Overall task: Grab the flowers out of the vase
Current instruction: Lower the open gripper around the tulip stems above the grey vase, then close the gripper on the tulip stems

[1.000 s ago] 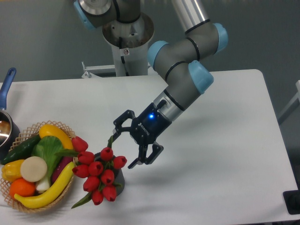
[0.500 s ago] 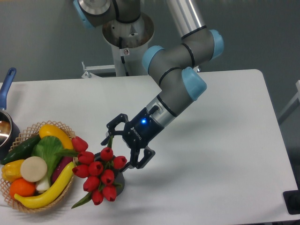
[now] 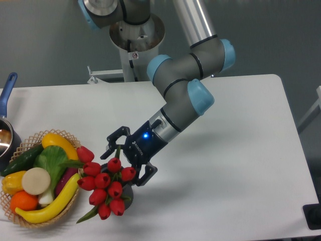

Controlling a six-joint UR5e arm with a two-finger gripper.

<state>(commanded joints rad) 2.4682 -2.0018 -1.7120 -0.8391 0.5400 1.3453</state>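
Note:
The flowers (image 3: 104, 184) are a bunch of red tulip buds with green leaves, standing near the table's front left. Under them only a dark sliver of the vase (image 3: 127, 191) shows; the buds hide the rest. My gripper (image 3: 123, 161) hangs just above and to the right of the bunch, open, with one finger at the upper left near a leaf tip and the other (image 3: 144, 175) beside the right-hand buds. Nothing is held between the fingers.
A woven basket (image 3: 70, 141) of fruit and vegetables sits directly left of the flowers, touching them. A blue-handled pot (image 3: 7, 100) stands at the left edge. The arm's base (image 3: 136, 37) rises behind the table's far edge.
The gripper has moved left and slightly down, from right of the bunch to straddling its upper right side. Flowers and vase have not moved.

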